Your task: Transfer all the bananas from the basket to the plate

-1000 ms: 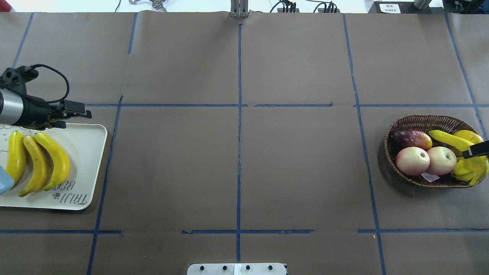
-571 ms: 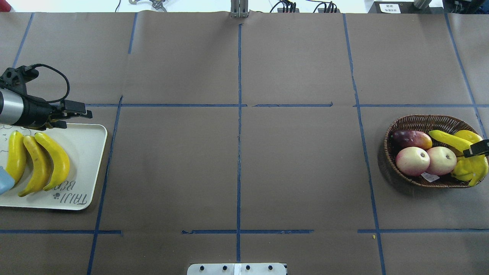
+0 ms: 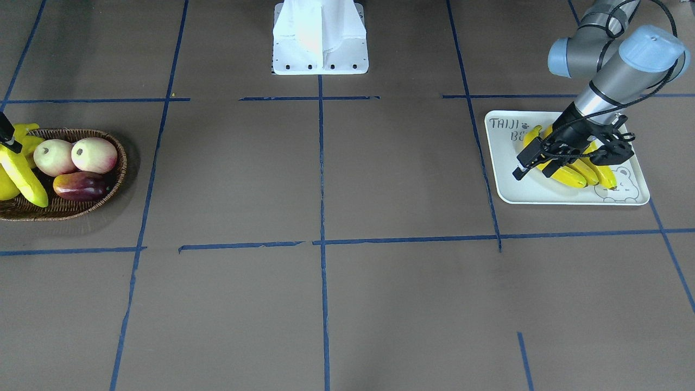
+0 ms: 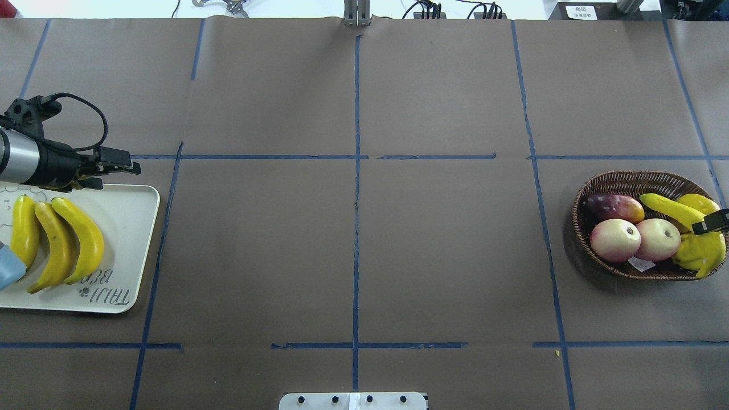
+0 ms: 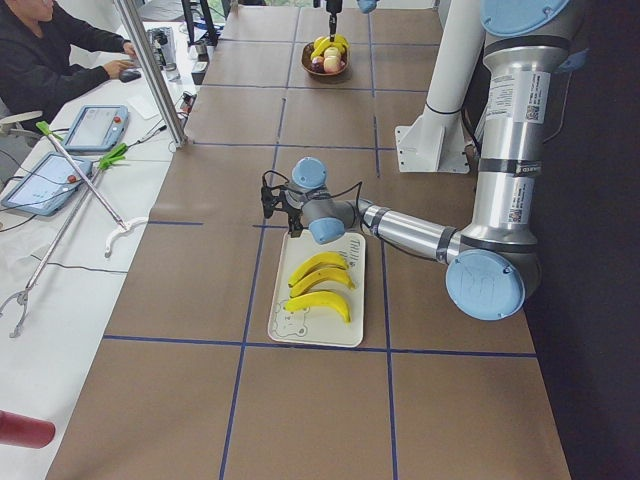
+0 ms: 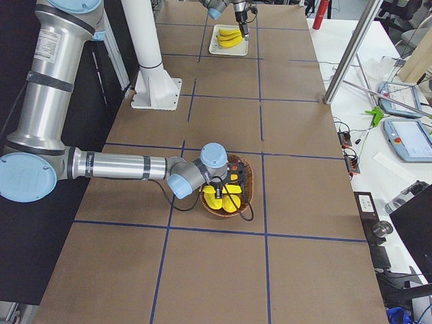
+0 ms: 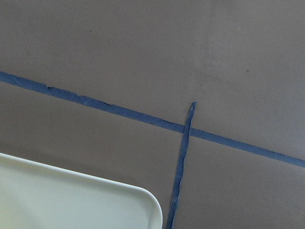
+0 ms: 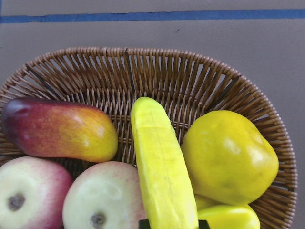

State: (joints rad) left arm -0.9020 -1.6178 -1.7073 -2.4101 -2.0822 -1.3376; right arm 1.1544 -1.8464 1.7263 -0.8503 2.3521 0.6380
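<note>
Three bananas (image 4: 54, 245) lie side by side on the white plate (image 4: 128, 228), also seen from the front as bananas (image 3: 575, 175) on the plate (image 3: 510, 187). My left gripper (image 4: 108, 168) hangs open over the plate's far edge with nothing between its fingers. One more banana (image 4: 669, 208) rests tilted in the wicker basket (image 4: 626, 177) at the right. My right gripper (image 4: 712, 222) is shut on this banana (image 8: 162, 162) near its lower end, and dark finger edges touch both its sides in the right wrist view.
The basket (image 8: 143, 67) also holds two pink apples (image 4: 615, 239), a red-yellow mango (image 4: 614, 208), a plump yellow fruit (image 8: 228, 155) and a ridged yellow fruit (image 4: 703, 253). The robot base (image 3: 319, 38) stands mid-table. A person (image 5: 45, 55) sits at the side desk.
My right gripper has closed on the banana in the basket. My left gripper has stayed over the plate's far edge. The plate's bananas have not moved.
</note>
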